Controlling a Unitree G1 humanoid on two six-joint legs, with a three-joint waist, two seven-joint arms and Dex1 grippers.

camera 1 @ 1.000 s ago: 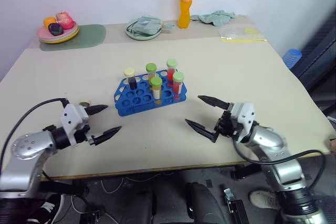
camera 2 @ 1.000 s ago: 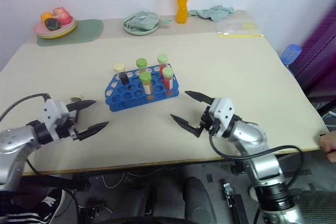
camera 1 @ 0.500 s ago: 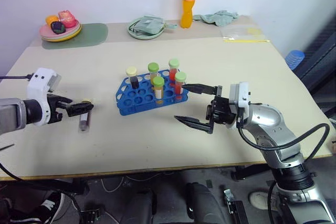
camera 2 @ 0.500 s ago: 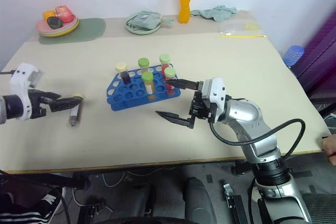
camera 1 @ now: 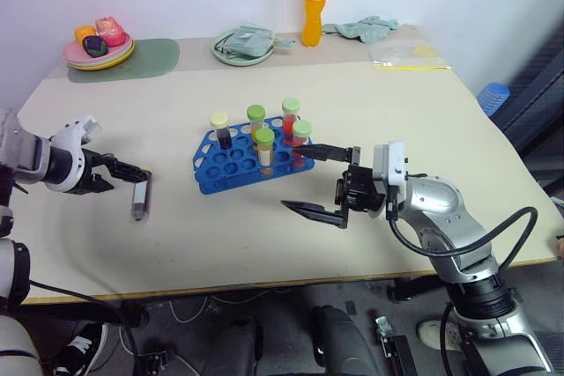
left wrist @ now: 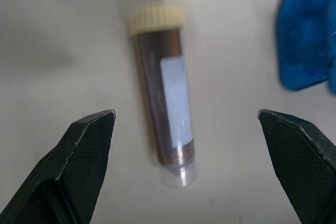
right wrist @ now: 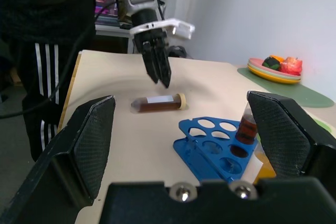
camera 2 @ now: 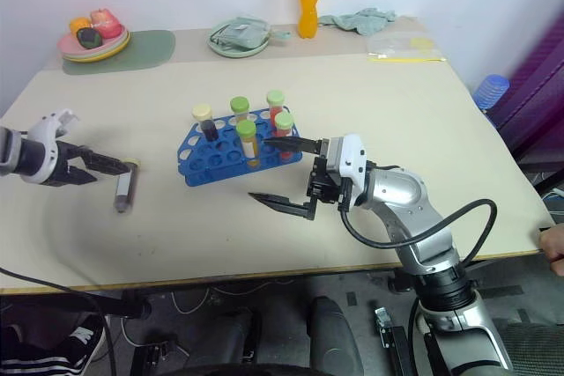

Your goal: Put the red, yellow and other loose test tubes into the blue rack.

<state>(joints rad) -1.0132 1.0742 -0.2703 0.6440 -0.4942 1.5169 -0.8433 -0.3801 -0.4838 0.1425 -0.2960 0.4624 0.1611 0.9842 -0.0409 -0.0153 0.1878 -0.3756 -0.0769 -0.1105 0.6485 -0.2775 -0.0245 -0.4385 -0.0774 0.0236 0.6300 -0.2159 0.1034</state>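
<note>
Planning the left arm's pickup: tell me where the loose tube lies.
The loose tube lies flat on the table, left of the blue rack, just below the open left gripper.

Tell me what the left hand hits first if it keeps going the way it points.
Most likely the loose brown-filled test tube with the cream cap, lying on the table between the open left hand fingers; depth unclear.

**Count on the table**

Five capped test tubes point(camera 1: 263, 149) stand in one blue rack point(camera 1: 231, 168). One loose test tube point(camera 1: 138, 200) lies on the table point(camera 1: 423, 121). At the far edge: one orange drink bottle point(camera 1: 312, 1), two plates, one green mat point(camera 1: 132, 58), one cloth point(camera 1: 359, 27).
</note>
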